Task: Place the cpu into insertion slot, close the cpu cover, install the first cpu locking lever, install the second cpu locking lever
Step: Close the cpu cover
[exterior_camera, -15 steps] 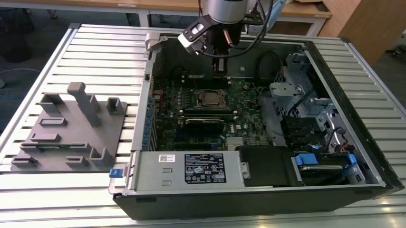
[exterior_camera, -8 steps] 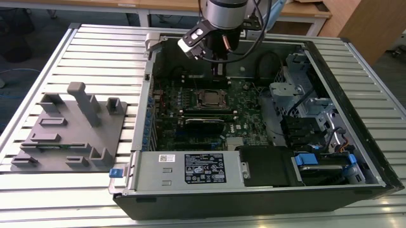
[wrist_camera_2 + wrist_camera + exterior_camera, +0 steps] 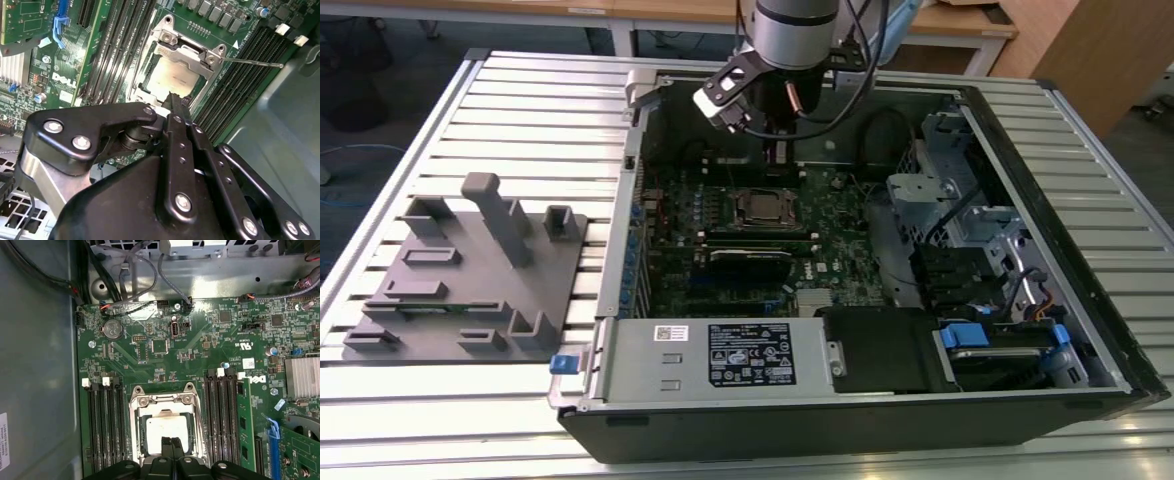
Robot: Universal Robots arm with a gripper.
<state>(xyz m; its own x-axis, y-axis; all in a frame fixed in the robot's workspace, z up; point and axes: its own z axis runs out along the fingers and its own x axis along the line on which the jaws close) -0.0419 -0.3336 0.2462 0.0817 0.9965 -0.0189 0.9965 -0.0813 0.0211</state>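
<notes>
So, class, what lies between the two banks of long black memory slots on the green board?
In the first wrist view, the insertion slot lies there, holding the cpu, which is framed by the cpu cover.

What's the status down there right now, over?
Gripper above cpu, jaws shut, empty. Cpu cover down over it. One locking lever sticking out. Nothing blocking.

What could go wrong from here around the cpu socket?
1. The shut gripper hangs over the cpu near the edge of the cpu cover; a slip could scrape either.
2. A thin lever rod juts out over the memory slots, seemingly unlatched; the gripper could snag or bend it.
</notes>
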